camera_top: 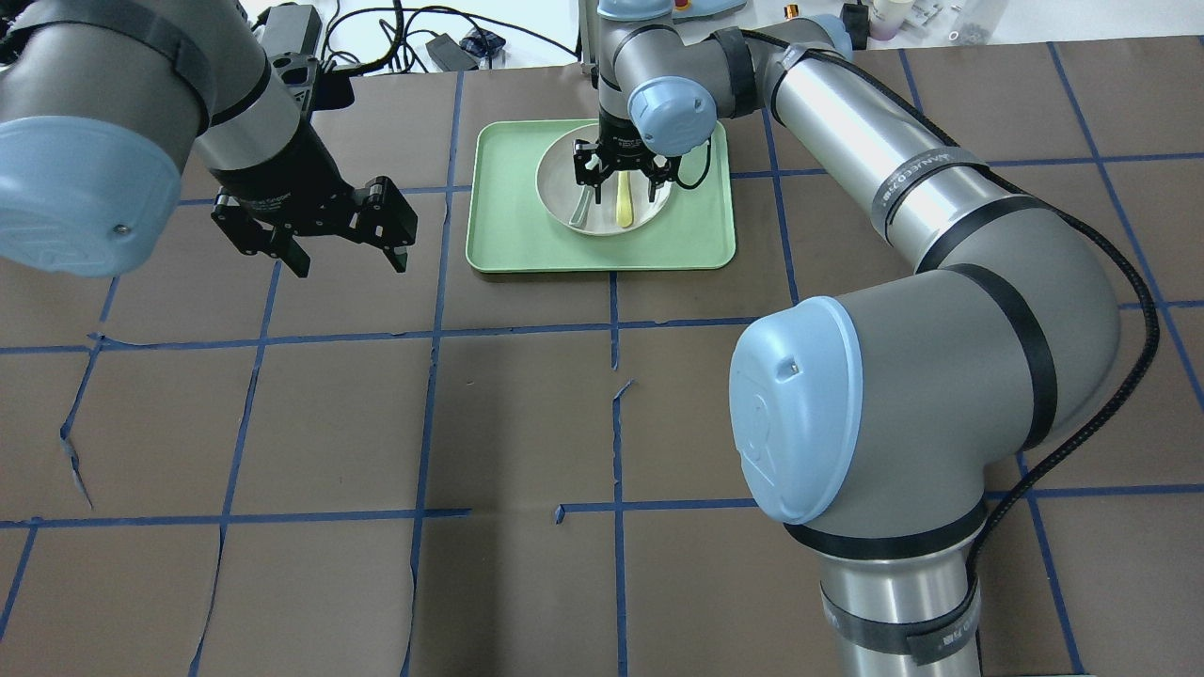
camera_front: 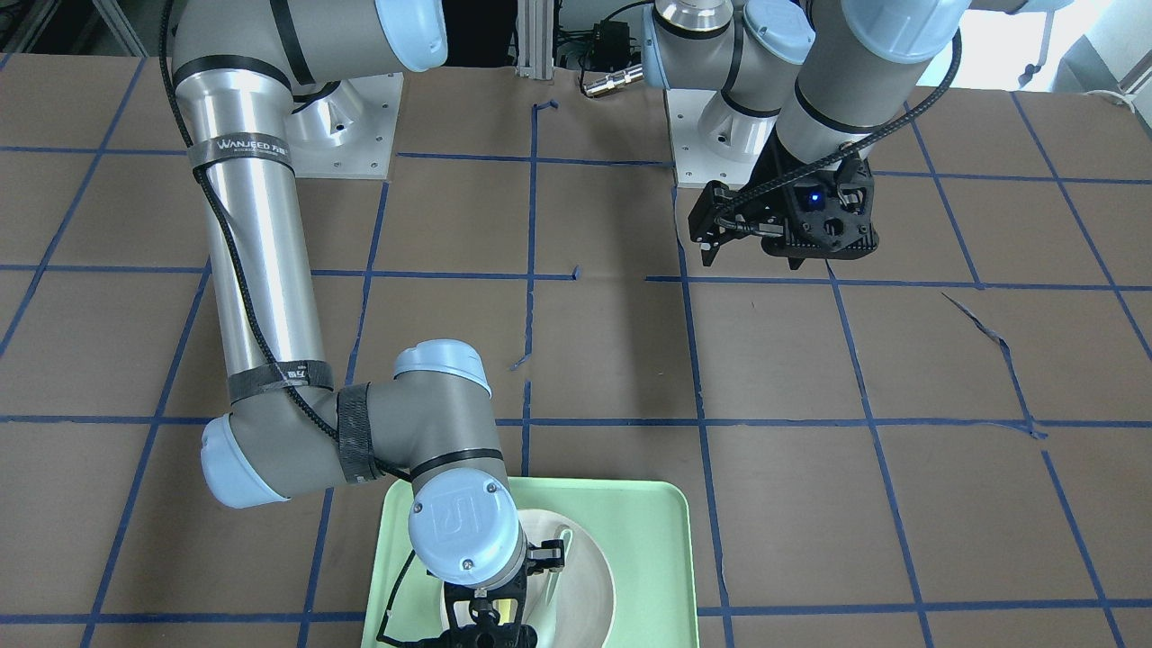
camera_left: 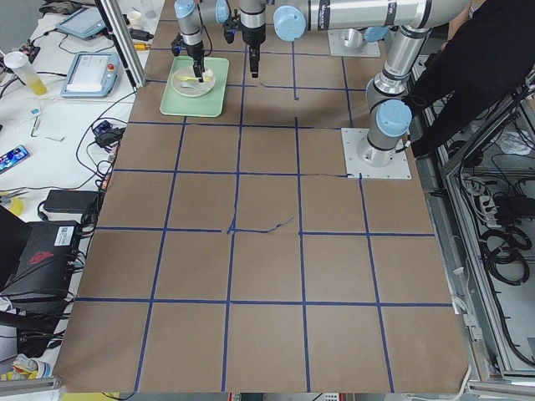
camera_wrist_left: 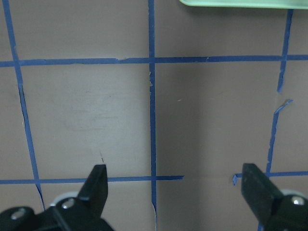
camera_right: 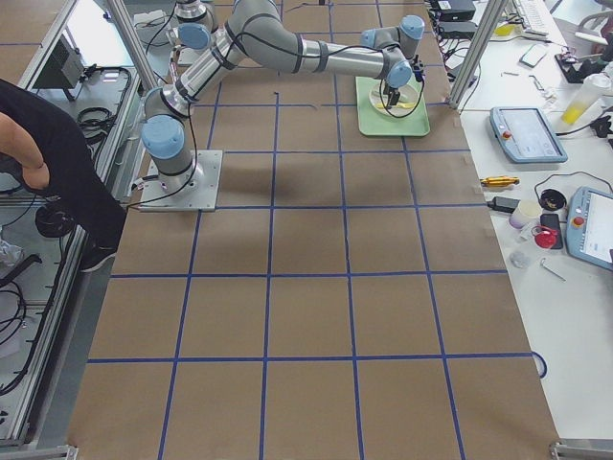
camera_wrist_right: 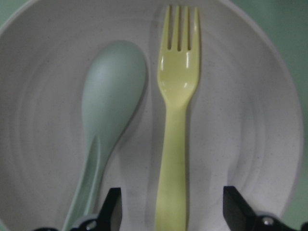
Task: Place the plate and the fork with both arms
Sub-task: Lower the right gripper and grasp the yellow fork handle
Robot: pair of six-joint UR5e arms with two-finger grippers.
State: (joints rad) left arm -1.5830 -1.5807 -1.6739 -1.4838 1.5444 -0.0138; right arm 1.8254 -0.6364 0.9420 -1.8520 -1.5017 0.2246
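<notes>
The off-white plate [camera_top: 567, 188] lies on the pale-green tray [camera_top: 508, 235]. In it lie the pale-yellow fork [camera_top: 624, 204] and a grey-green spoon [camera_top: 582, 212], side by side. My right gripper [camera_top: 623, 175] is open just above the plate, its fingers either side of the fork's handle. In the right wrist view the fork [camera_wrist_right: 176, 125] runs between the open fingertips, the spoon [camera_wrist_right: 108, 120] to its left, both on the plate [camera_wrist_right: 250, 139]. My left gripper [camera_top: 350, 259] is open and empty over bare table, left of the tray; it also shows in the front-facing view [camera_front: 751, 261].
The table is brown paper with a blue tape grid. The tray's edge [camera_wrist_left: 240, 3] shows at the top of the left wrist view. Cables and gear lie past the table's far edge [camera_top: 414, 42]. A person [camera_left: 476, 75] stands by the robot's base.
</notes>
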